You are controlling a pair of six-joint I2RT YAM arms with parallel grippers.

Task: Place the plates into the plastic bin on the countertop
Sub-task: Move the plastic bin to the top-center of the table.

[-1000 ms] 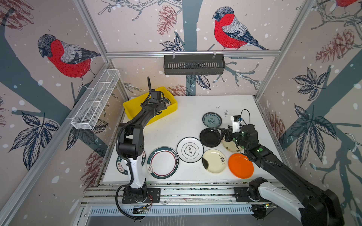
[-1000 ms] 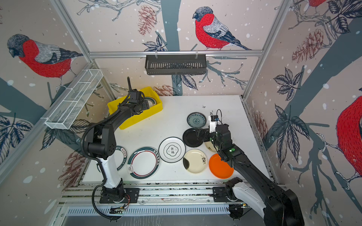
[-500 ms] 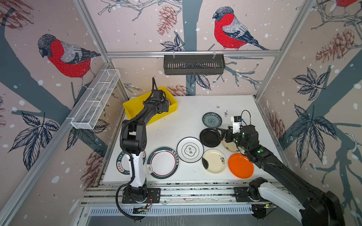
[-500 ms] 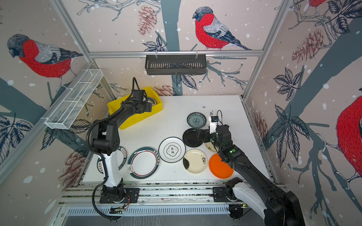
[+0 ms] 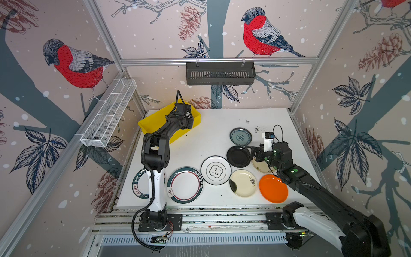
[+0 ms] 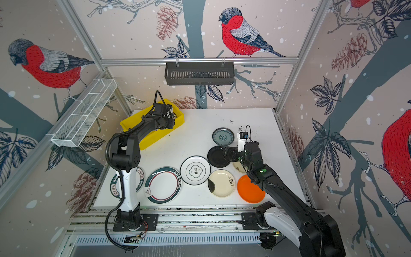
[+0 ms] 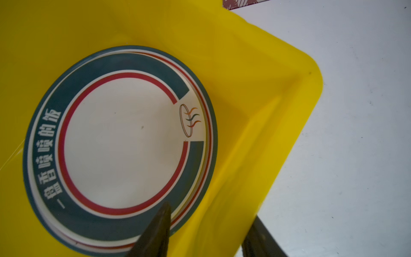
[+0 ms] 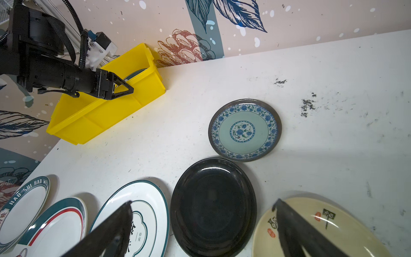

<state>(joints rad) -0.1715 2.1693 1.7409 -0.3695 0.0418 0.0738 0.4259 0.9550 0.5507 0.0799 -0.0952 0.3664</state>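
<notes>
The left end effector (image 7: 211, 211) has slid rightward along the yellow plastic bin (image 5: 148, 123), upper left of the desk (image 5: 211, 133), jaws half-narrowed with the bin's rim between them. Its wrist view shows a green-rimmed plate (image 7: 120, 142) inside, which the arm mostly hides from above. Right of centre, the right end effector (image 5: 253, 154) gapes wide beside the black plate (image 5: 238, 156), at its right rim.

The yellow bin (image 8: 106, 118) is smooth, glossy plastic, the black plate (image 8: 213, 207) gleams with reflections, the white countertop (image 8: 333, 155) looks matt and scuffed, and the wall rack (image 5: 109, 115) is fine white wire mesh.
</notes>
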